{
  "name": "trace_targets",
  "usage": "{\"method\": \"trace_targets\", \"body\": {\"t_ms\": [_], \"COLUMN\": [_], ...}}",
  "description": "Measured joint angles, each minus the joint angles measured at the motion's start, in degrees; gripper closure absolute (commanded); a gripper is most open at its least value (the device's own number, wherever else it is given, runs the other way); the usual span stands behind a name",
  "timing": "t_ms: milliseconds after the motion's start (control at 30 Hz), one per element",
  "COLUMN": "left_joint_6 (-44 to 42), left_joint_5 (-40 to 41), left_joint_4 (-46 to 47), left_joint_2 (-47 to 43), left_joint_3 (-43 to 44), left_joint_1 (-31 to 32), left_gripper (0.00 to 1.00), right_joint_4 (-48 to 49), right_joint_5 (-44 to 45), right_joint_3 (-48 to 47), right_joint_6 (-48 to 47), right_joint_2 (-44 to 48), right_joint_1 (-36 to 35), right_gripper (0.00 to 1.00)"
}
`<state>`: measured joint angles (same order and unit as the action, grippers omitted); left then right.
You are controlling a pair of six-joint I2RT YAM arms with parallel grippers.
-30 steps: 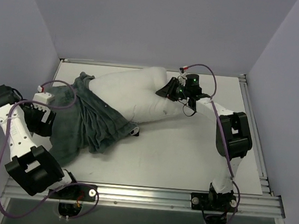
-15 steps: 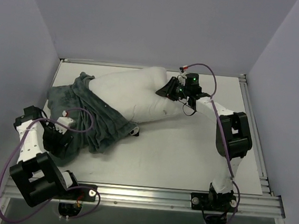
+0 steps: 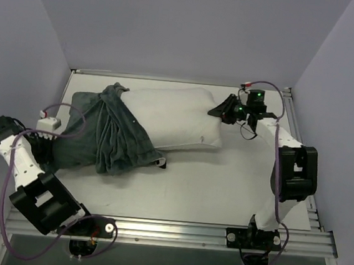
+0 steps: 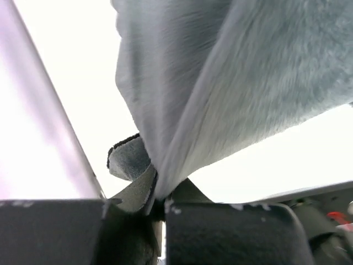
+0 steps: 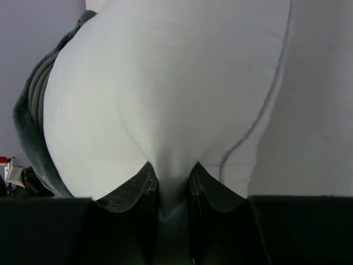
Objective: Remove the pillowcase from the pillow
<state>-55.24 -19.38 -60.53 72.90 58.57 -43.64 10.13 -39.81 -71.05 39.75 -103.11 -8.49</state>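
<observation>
The white pillow (image 3: 175, 115) lies across the back of the table, its left end still inside the pillowcase (image 3: 104, 139). The pillowcase shows its grey-green face, bunched in folds over that end. At the cover's left edge my left gripper (image 3: 51, 149) is hidden by cloth only at its fingertips. In the left wrist view the gripper (image 4: 160, 201) is shut on a fold of the pillowcase (image 4: 231, 83). My right gripper (image 3: 219, 110) is at the pillow's right end. The right wrist view shows it (image 5: 174, 185) shut on a pinch of the pillow (image 5: 165, 94), with the pillowcase (image 5: 34, 105) behind at the left.
The white table (image 3: 229, 181) is closed in by grey walls at the left, back and right. A metal rail (image 3: 217, 234) runs along its front edge by the arm bases. A purple cable (image 3: 72, 111) loops over the left arm near the cover.
My left gripper swung back to the cover's left edge and shut on it. My right arm drew the pillow to the right, and it now lies stretched out with more white showing.
</observation>
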Motion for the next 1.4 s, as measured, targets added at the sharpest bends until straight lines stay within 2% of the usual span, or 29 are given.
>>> {"method": "trace_targets", "body": {"t_ms": [100, 267, 333, 400, 500, 533, 567, 633, 667, 733, 767, 833, 900, 933, 967, 1033, 1067, 1167, 1400], "left_joint_6": [1.8, 3.0, 4.3, 6.4, 11.6, 13.9, 16.4, 21.1, 23.5, 27.4, 29.1, 32.2, 34.0, 34.8, 35.8, 38.6, 39.9, 42.8, 48.1], "left_joint_5": [-5.5, -3.1, -2.3, -1.4, 1.7, 2.8, 4.3, 7.3, 8.4, 9.1, 9.1, 8.9, 9.0, 9.7, 10.4, 9.8, 9.0, 8.2, 1.2], "left_joint_4": [-3.7, -3.3, -4.2, -5.3, -6.1, -6.9, -7.0, -8.4, -8.0, -5.8, -2.8, 3.9, 7.6, 8.0, 7.1, 2.6, 2.3, 3.0, 4.5], "left_joint_2": [2.7, 4.6, 4.7, 4.8, 4.9, 5.6, 6.9, 12.1, 15.5, 21.2, 21.6, 18.6, 15.1, 14.4, 14.6, 20.5, 22.9, 25.2, 23.3], "left_joint_3": [9.7, 25.1, 31.2, 38.0, 48.1, 52.7, 57.9, 73.9, 83.4, 100.4, 103.6, 101.2, 95.3, 93.5, 94.2, 103.5, 106.4, 103.5, 103.5], "left_joint_1": [-3.0, -8.5, -7.8, -3.9, 8.9, 15.1, 21.7, 34.1, 39.1, 45.2, 46.7, 47.4, 48.1, 49.4, 50.4, 52.8, 54.0, 57.4, 58.6], "left_gripper": [0.98, 0.98, 0.98, 0.98, 0.98, 0.98, 0.98, 0.98, 0.98, 0.98, 0.98, 0.98, 0.98, 0.98, 0.98, 0.98, 0.98, 0.98, 0.98], "right_joint_4": [-5.7, -8.5, -13.0, -16.0, -19.7, -20.9, -22.2, -24.3, -25.7, -28.0, -29.0, -30.8, -30.8, -30.3, -29.7, -28.6, -28.1, -26.8, -24.0], "right_joint_5": [-2.1, 8.0, 12.3, 14.5, 17.3, 18.1, 18.4, 18.8, 18.6, 18.4, 18.4, 18.3, 18.0, 17.8, 17.6, 17.3, 17.3, 16.8, 14.3], "right_joint_3": [2.8, 1.7, -1.2, -4.3, -9.6, -11.6, -13.5, -16.9, -18.9, -23.2, -25.4, -30.6, -34.7, -36.1, -37.0, -38.4, -38.9, -39.8, -40.0], "right_joint_6": [-1.0, -6.1, -9.3, -12.6, -17.5, -18.9, -19.9, -22.3, -23.1, -24.2, -24.5, -24.7, -24.5, -24.3, -23.6, -23.1, -23.0, -22.9, -22.0], "right_joint_2": [5.6, 11.8, 13.2, 14.2, 14.6, 14.6, 14.4, 14.2, 13.9, 13.4, 13.2, 12.6, 12.6, 12.9, 13.2, 14.0, 14.4, 15.0, 15.4], "right_joint_1": [7.6, 30.4, 33.4, 30.6, 20.0, 15.8, 11.9, 4.2, 1.1, -3.1, -4.3, -5.8, -6.3, -6.6, -6.9, -7.6, -8.2, -10.1, -13.3], "right_gripper": [1.00, 1.00, 1.00, 1.00, 0.84, 0.68, 0.60, 0.46, 0.43, 0.38, 0.37, 0.34, 0.32, 0.23, 0.20, 0.08, 0.07, 0.00, 0.00]}}
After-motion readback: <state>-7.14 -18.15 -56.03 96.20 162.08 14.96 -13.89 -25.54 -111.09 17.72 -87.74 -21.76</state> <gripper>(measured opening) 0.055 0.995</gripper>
